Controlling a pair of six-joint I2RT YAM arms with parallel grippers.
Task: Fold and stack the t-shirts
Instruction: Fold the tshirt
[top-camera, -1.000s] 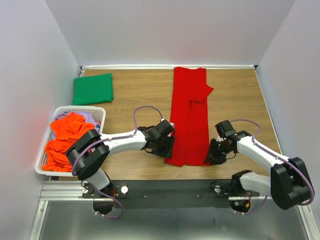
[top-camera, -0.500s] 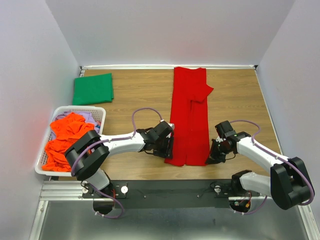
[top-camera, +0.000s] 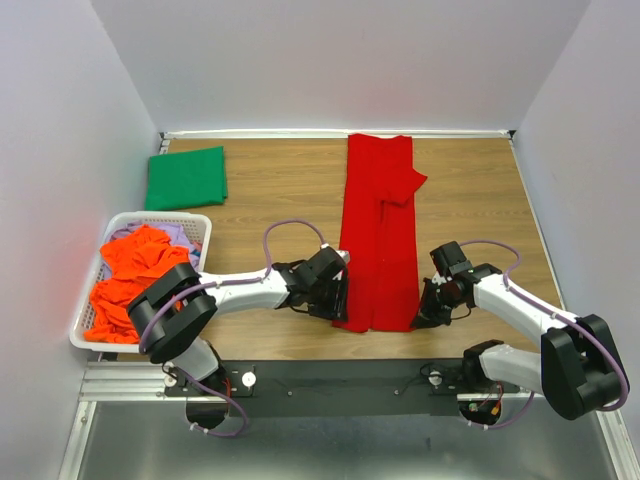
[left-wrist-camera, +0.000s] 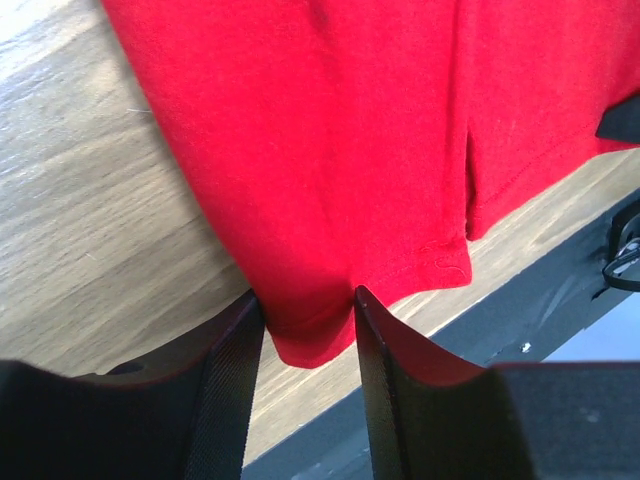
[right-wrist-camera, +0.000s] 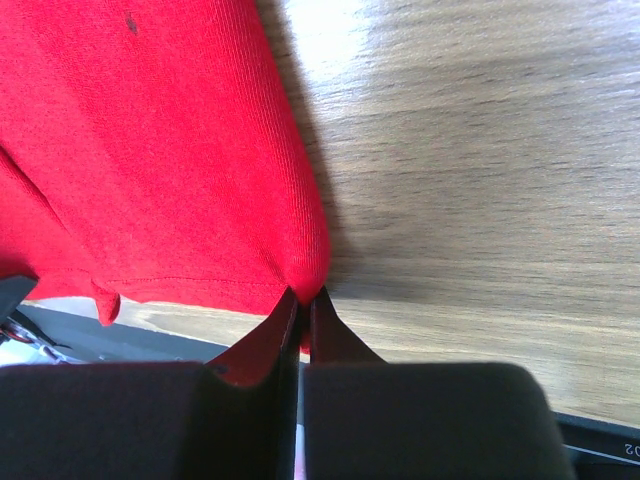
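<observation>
A bright red t-shirt (top-camera: 380, 230), folded lengthwise into a long strip, lies on the wooden table from the back edge to the front. My left gripper (top-camera: 338, 310) (left-wrist-camera: 305, 295) is at its near left corner, and the bunched red cloth (left-wrist-camera: 330, 150) fills the gap and touches both fingers. My right gripper (top-camera: 419, 314) (right-wrist-camera: 303, 295) is shut tight on the near right corner of the red cloth (right-wrist-camera: 150, 150). A dark green t-shirt (top-camera: 187, 178) lies folded at the back left. Orange (top-camera: 125, 280) and lavender (top-camera: 180, 232) t-shirts are heaped in the basket.
The white slatted basket (top-camera: 150, 217) stands at the table's left edge. A black rail (top-camera: 330, 375) with the arm bases runs along the near edge, close behind both grippers. White walls enclose the table on three sides.
The right gripper has closed onto the shirt's near right corner. The left gripper has narrowed around the near left corner and shifted slightly toward the front edge. The shirt has not moved.
</observation>
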